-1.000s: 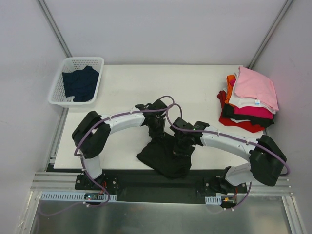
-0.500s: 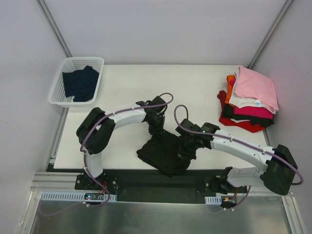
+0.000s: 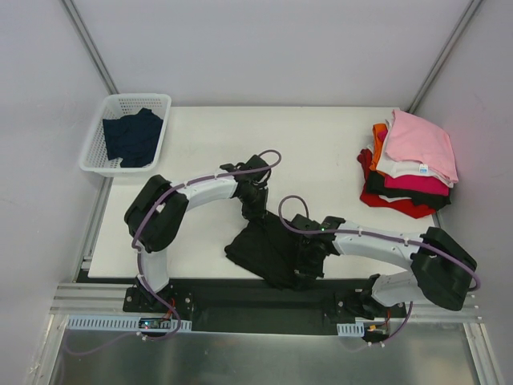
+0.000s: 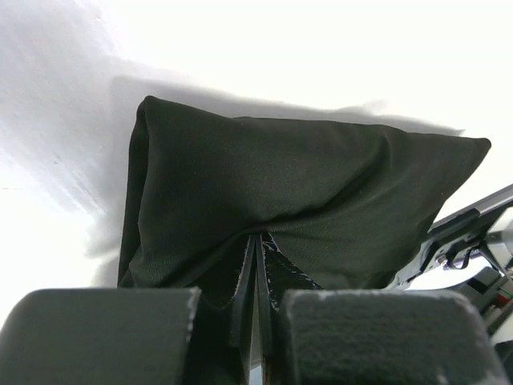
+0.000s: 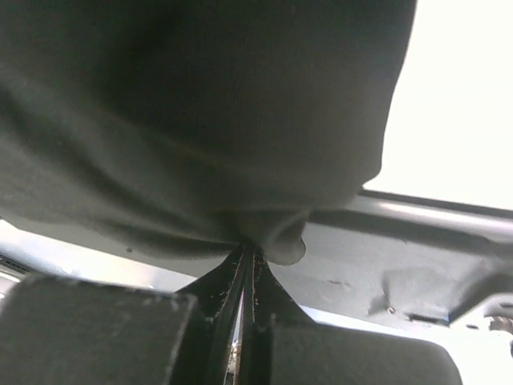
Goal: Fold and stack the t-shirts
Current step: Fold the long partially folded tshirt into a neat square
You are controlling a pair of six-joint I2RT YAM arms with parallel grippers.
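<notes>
Left gripper point(image 3: 256, 212) sits just below the centre of the top view, pinched shut on the upper edge of the black t-shirt point(image 3: 268, 247). In the left wrist view its fingers point(image 4: 244, 290) meet with no gap around a small peak of the dark cloth, and the rest of the cloth spreads away in a smooth, folded slab toward the top of that frame. The right gripper point(image 3: 309, 257) is low at the lower centre of the top view, on the right side of the same garment. In the right wrist view its fingers point(image 5: 231, 282) are likewise pressed together on a tuck of black fabric that fills the upper part of the frame. The black t-shirt lies bunched between the two grippers at the bottom middle of the white table point(image 3: 304, 144), and its lower edge reaches over the table's near border onto the dark strip below; no lettering shows on it. At the right edge of the top view a stack of folded t-shirts point(image 3: 405, 188) rests on the table, with a pink t-shirt point(image 3: 421, 140) on top and white, magenta, black, red and orange layers under it. At the upper left a white basket point(image 3: 136, 98) holds a dark navy t-shirt point(image 3: 132, 136).
</notes>
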